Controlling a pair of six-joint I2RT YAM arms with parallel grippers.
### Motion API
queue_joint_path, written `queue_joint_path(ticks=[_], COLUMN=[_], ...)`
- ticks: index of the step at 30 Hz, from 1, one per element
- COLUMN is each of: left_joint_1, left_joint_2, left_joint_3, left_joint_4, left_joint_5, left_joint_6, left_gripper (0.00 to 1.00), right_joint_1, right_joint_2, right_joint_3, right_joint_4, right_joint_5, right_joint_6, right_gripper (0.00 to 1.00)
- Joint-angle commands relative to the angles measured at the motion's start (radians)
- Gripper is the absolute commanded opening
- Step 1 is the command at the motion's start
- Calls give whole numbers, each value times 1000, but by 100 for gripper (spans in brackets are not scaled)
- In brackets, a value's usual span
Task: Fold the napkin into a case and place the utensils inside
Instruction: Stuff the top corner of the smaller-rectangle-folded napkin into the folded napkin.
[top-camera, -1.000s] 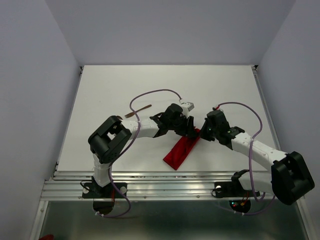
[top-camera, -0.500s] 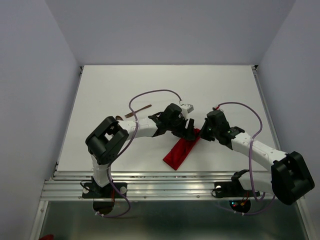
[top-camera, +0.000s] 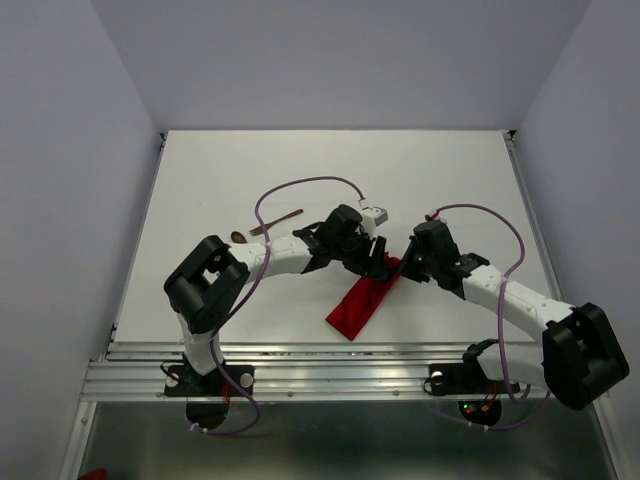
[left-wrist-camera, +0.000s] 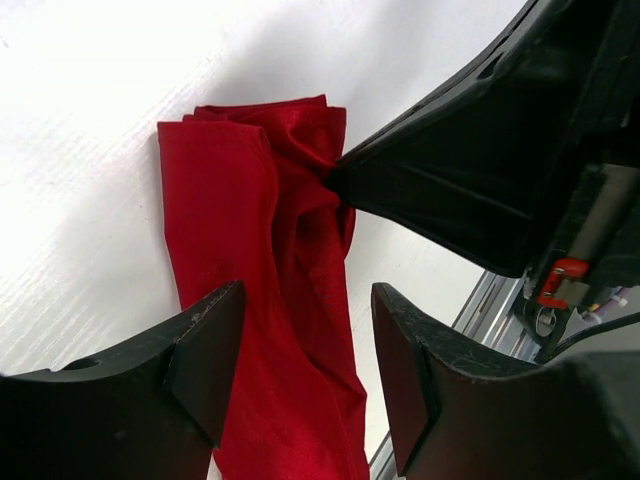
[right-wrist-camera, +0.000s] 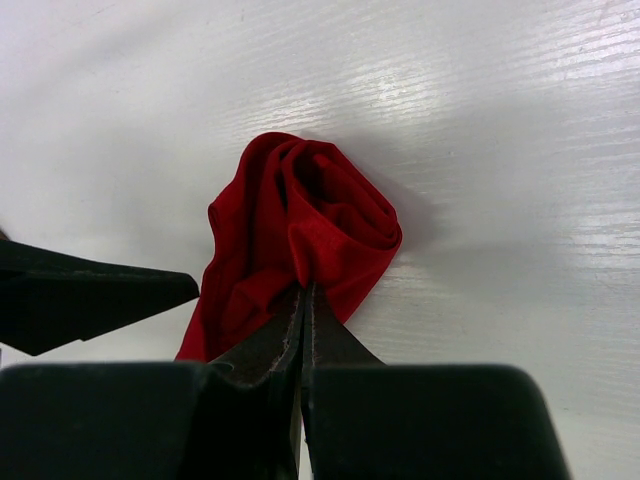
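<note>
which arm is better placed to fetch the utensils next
Left. The left claw is open above the case, and the utensils lie on its side. The right claw is shut on the case's end.

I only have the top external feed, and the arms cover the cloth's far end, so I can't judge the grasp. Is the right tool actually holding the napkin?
Observer: Yes. The right wrist view shows the right tool shut, pinching a fold of the napkin.
Operator: And the other arm?
Observer: The left tool is open; its fingers straddle the napkin without gripping it.
Operator: How does the pinched end look?
Observer: Bunched into a loose curl with a small hollow; nothing shows inside.
</note>
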Motion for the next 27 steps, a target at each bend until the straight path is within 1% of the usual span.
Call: queue_joint_path(ticks=[1, 7, 11, 13, 17, 21, 27], left_joint_1=[3, 3, 3, 3, 3, 3, 3], left_joint_2=[17, 23, 32, 25, 22, 48, 80], left_joint_3=[-9, -28, -51, -68, -84, -90, -85], left_joint_4=[-3, 15, 37, 77, 97, 124, 178], left_joint_5=[61, 104, 138, 173, 191, 204, 222], left_joint_6=[19, -3, -21, -37, -57, -64, -84], left_gripper=[65, 63, 59, 57, 57, 59, 59], right_joint_1=[-1, -1, -1, -1, -1, -1, -1], right_joint_2=[-9, -6, -8, -12, -17, -18, -31], right_joint_3=[2, 2, 2, -1, -6, -9, -15], right_joint_4=[32, 33, 32, 32, 32, 36, 35], right_joint_5=[15, 14, 15, 15, 12, 8, 4], right_joint_6=[11, 10, 11, 11, 10, 5, 11], right_gripper=[1, 1, 1, 1, 1, 1, 1])
